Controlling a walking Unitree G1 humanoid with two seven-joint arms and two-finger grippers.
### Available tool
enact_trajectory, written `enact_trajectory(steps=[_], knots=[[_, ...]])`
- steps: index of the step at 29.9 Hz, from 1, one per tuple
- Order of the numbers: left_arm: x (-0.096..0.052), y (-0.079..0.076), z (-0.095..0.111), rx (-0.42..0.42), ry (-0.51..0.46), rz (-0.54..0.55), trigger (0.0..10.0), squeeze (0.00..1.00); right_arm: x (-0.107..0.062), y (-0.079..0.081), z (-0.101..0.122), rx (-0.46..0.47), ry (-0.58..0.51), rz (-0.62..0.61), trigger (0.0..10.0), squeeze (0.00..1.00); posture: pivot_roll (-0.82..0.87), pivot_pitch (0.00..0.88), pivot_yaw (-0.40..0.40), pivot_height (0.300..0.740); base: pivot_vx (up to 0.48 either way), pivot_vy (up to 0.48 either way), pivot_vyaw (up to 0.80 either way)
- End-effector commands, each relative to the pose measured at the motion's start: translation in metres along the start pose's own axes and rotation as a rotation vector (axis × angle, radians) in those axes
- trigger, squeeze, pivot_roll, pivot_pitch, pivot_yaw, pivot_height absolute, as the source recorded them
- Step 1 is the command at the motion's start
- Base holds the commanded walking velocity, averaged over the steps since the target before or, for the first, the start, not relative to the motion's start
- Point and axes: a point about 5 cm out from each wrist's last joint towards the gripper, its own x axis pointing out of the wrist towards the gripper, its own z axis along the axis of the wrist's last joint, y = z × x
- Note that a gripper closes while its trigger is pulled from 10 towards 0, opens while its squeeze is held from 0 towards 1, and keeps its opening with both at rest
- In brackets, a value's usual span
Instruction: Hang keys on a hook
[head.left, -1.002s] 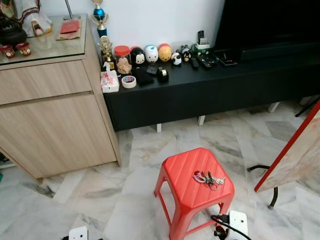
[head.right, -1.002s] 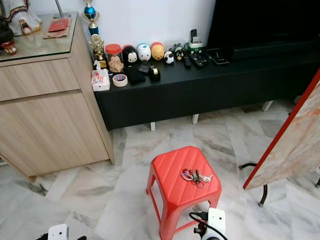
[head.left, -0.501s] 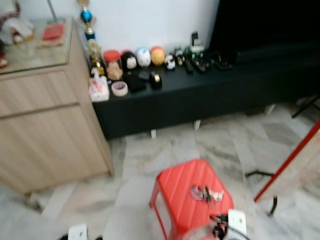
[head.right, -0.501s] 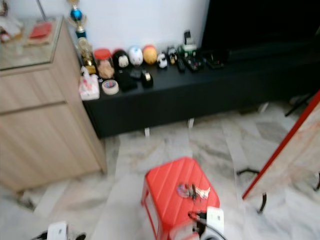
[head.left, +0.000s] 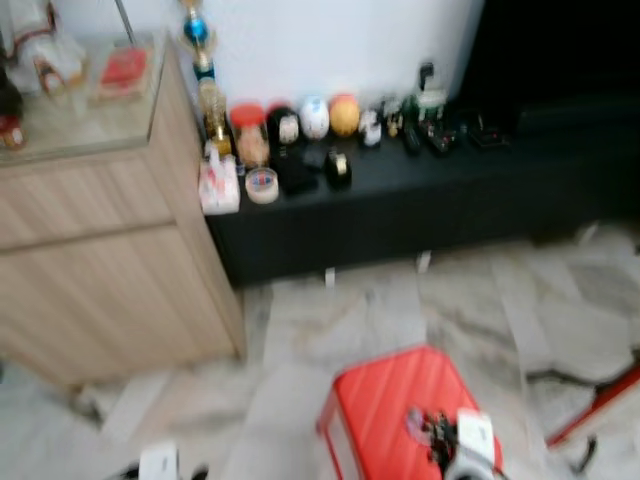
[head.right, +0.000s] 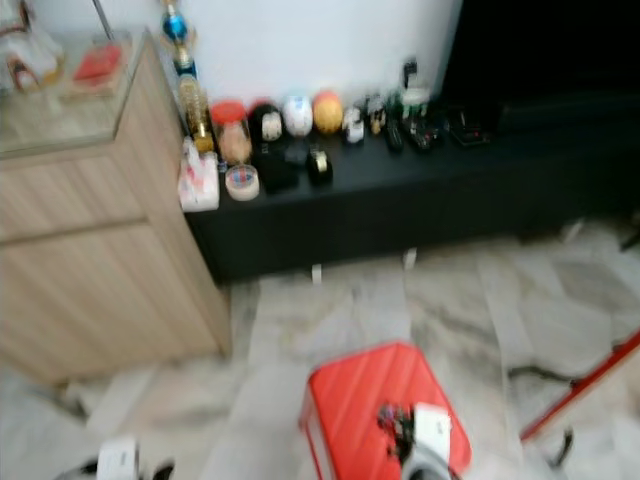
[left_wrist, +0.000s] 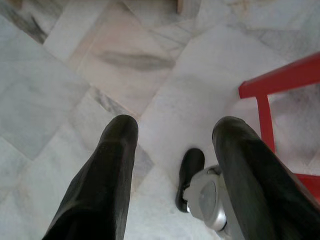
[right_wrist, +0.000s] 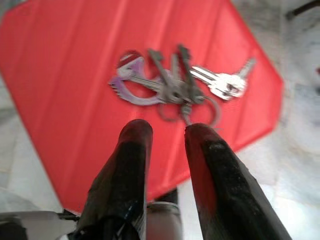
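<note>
On the red stool, a bunch of keys lies flat on the seat, spread out near one corner. The right gripper hovers just above and beside the bunch, fingers slightly parted and holding nothing, one fingertip next to the key ring. The left gripper hangs spread wide over the marble floor beside the stool's leg.

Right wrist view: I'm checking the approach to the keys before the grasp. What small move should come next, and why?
Probably ease the right gripper forward and down onto the keys. They lie loose on the red stool, just beyond the open fingertips, and nothing is held between them yet.
</note>
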Motion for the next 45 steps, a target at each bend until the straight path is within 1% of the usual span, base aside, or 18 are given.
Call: enact_trajectory(steps=[1,6,8,18,33,37,45], knots=[[-0.0019,0.0030,-0.0043,0.003,0.014,0.004,10.0,0.00,-0.0008,0.0000,-0.0039,0.006,0.012,-0.002,10.0,0.00,0.10,0.045,0.000,0.740,0.000,0.000,0.00],[-0.0021,0.0036,-0.0045,0.013,0.017,0.001,10.0,0.00,-0.0008,0.0003,-0.0039,0.007,0.011,-0.002,10.0,0.00,0.10,0.045,0.001,0.740,0.000,0.000,0.00],[-0.0021,0.0039,-0.0042,0.030,0.015,-0.003,10.0,0.00,-0.0008,0.0004,-0.0039,0.008,0.011,-0.002,10.0,0.00,0.10,0.046,0.001,0.740,0.000,0.000,0.00],[-0.0020,0.0016,-0.0045,0.025,0.014,-0.008,10.0,0.00,-0.0008,0.0001,-0.0038,0.010,0.010,-0.003,10.0,0.00,0.10,0.047,0.000,0.740,0.000,-0.359,0.00],[-0.0018,0.0004,-0.0040,0.032,0.009,-0.008,10.0,0.00,-0.0008,0.0000,-0.0034,0.010,0.008,-0.002,10.0,0.00,0.10,0.046,-0.001,0.740,0.000,0.000,0.00],[-0.0016,-0.0005,-0.0036,0.026,0.008,-0.008,10.0,0.00,-0.0007,-0.0001,-0.0032,0.011,0.008,-0.002,10.0,0.00,0.10,0.045,-0.005,0.740,0.000,-0.316,0.00],[-0.0018,-0.0008,-0.0043,0.019,0.009,-0.005,10.0,0.00,-0.0008,-0.0003,-0.0036,0.013,0.009,-0.003,10.0,0.00,0.09,0.044,-0.005,0.740,0.000,0.000,0.00]])
